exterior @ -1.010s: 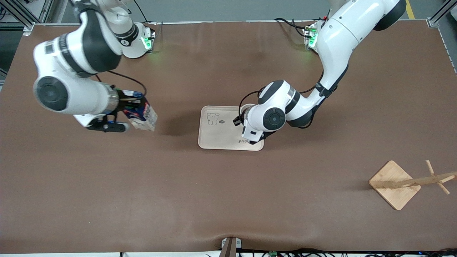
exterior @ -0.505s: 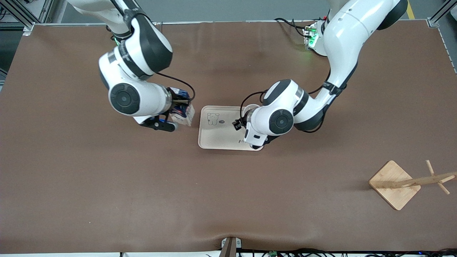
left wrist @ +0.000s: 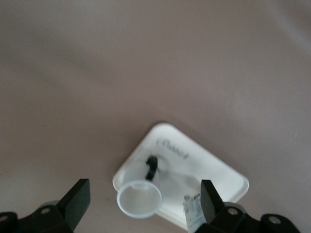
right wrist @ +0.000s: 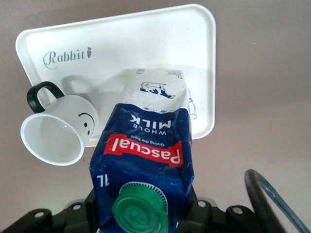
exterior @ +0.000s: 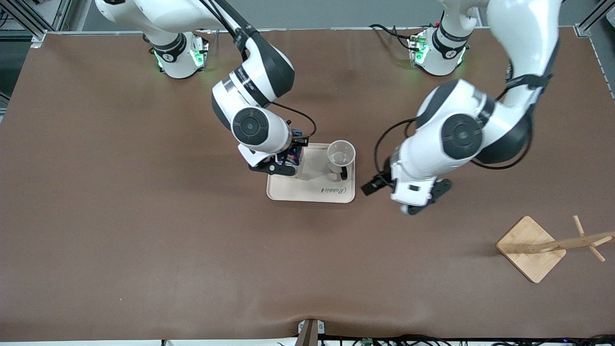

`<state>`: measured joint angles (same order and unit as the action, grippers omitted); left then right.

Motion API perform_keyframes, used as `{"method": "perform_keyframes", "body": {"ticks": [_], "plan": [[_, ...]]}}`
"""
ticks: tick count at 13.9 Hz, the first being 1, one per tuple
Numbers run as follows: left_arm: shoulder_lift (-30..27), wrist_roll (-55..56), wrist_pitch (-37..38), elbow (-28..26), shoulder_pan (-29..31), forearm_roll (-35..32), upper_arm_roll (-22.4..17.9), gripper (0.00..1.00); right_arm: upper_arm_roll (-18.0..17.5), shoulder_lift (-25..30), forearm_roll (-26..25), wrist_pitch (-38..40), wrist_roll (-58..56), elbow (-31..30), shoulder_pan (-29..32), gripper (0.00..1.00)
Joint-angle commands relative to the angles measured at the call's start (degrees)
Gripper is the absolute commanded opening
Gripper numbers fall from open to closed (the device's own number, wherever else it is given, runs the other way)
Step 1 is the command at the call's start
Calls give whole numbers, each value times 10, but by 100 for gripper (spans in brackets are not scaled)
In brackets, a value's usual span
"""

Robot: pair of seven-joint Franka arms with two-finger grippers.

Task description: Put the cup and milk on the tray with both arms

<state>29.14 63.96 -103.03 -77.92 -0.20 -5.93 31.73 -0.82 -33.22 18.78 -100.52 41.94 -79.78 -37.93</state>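
Clamped on the small tall blue gable-top milk carton (right wrist: 146, 160) with its green round screw cap and red-and-white label, the right gripper (exterior: 277, 162) hangs over the flat cream rectangular tray (exterior: 307, 192), at the tray's end toward the right arm's side of the table; in the right wrist view the carton stands upright between the black fingers, its pale lower sides reaching down over the tray's surface (right wrist: 126, 53); whether its base touches the tray cannot be told.

Wide apart stand the fingers of the left gripper (left wrist: 146, 204), which holds nothing; in the front view this gripper (exterior: 414, 192) is up over the bare brown table (exterior: 144, 240), just beside the tray's end toward the left arm's side; its wrist camera looks down on the tray (left wrist: 214, 170) between the two dark fingers.

On the tray, at the end toward the left arm, stands the small white mug (exterior: 341, 154) with a black smiley face on its side and a thin black loop handle; it is upright, mouth up, its handle turned toward the front camera; the mug (right wrist: 58, 136) stands near the carton, apart from it; the script "Rabbit" shows on the tray nearer to the front camera than the mug.

Well apart, near the left arm's end of the table and nearer to the front camera, stands a diamond-shaped wooden rack base (exterior: 531, 248) with a pegged wooden post.
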Motion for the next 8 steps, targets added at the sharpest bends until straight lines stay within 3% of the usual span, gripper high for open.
{"method": "perform_keyframes", "body": {"ticks": [1, 5, 6, 7, 8], "plan": [[-39, -76, 30, -12, 40, -37, -1, 100, 7, -38, 1, 15, -23, 45, -10, 26], [-84, -223, 63, -13, 99, -101, -1, 100, 7, -47, -53, 20, -55, 35, -20, 30], [-94, -253, 66, -13, 113, -101, 0, 100, 7, -47, -54, 18, -50, 28, -21, 37], [-105, -283, 71, -13, 127, -101, 1, 100, 7, -48, -53, 15, -46, 26, -21, 56], [-118, -311, 77, -12, 135, -101, 1, 100, 7, -52, -53, 14, -47, 26, -21, 91]]}}
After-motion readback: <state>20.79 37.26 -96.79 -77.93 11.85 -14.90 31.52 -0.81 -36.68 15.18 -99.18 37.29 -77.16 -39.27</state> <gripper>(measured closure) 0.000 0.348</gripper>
